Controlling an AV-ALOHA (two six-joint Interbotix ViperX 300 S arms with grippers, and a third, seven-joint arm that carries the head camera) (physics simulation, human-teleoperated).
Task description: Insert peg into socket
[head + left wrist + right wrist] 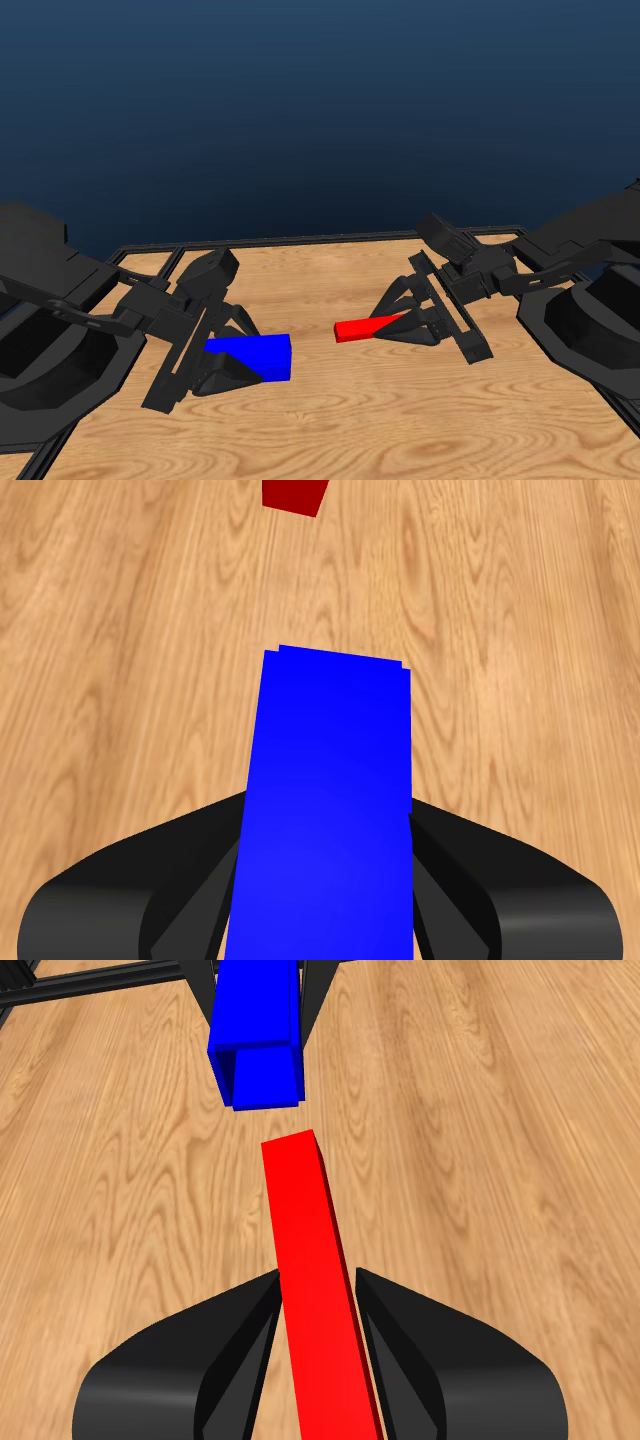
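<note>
Two claws facing over the wooden tabletop (330, 420), left claw (232, 368) clamped on the blue socket (255, 356), right claw (408, 325) clamped on the red peg (360, 328), both lifted mid-tabletop, peg tip near the socket's open end, a gap between them

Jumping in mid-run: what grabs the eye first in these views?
Two bright blocks against the wood: the blue socket, clamped in the left gripper left of centre, and the thin red peg, held by the right gripper right of centre. Their free ends face each other across a bare strip of table; in the right wrist view the socket's open end faces the peg tip.
</note>
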